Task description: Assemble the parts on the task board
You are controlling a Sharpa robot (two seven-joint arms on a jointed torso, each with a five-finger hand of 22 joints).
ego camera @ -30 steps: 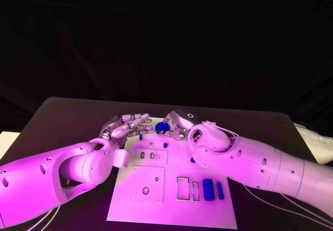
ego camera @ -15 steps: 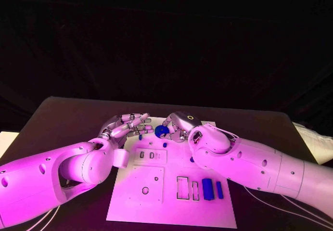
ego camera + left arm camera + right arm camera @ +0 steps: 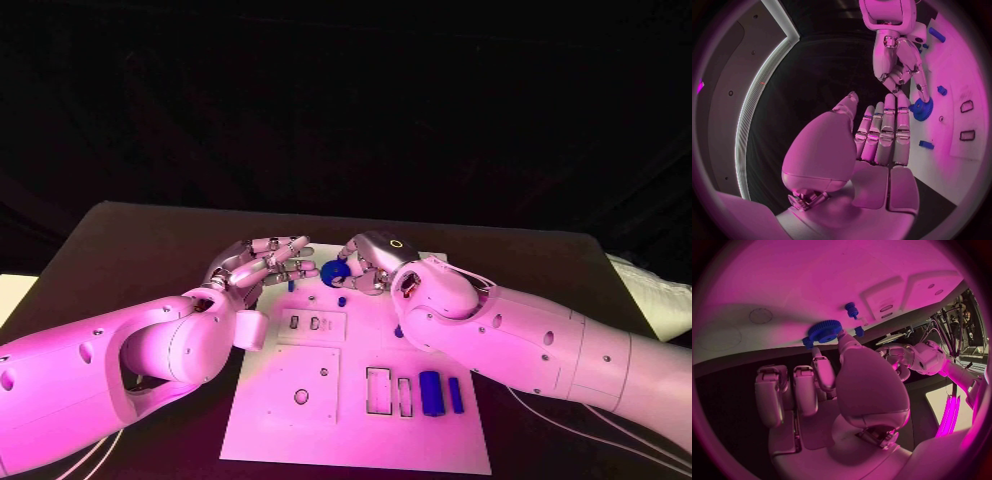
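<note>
The white task board [image 3: 289,425] lies in the middle of the black table. My right hand [image 3: 371,259] is over the board's far edge and pinches a blue gear [image 3: 335,271] between thumb and a finger. The right wrist view shows the gear [image 3: 822,333] at the fingertips, just above the board [image 3: 786,280], with a small blue peg [image 3: 852,310] beyond it. My left hand [image 3: 268,262] hovers beside the gear, fingers extended and holding nothing. In the left wrist view its fingers [image 3: 882,131] point towards the gear [image 3: 921,108] and my right hand [image 3: 899,62].
Two long blue parts [image 3: 431,386] [image 3: 456,394] lie near rectangular slots on the board's right side. A small blue peg [image 3: 342,299] stands close to the far edge, and another blue piece [image 3: 293,286] sits under my left hand. Black table surrounds the board.
My right hand has shifted the gear slightly over the board's far edge. The left hand has hardly moved.
</note>
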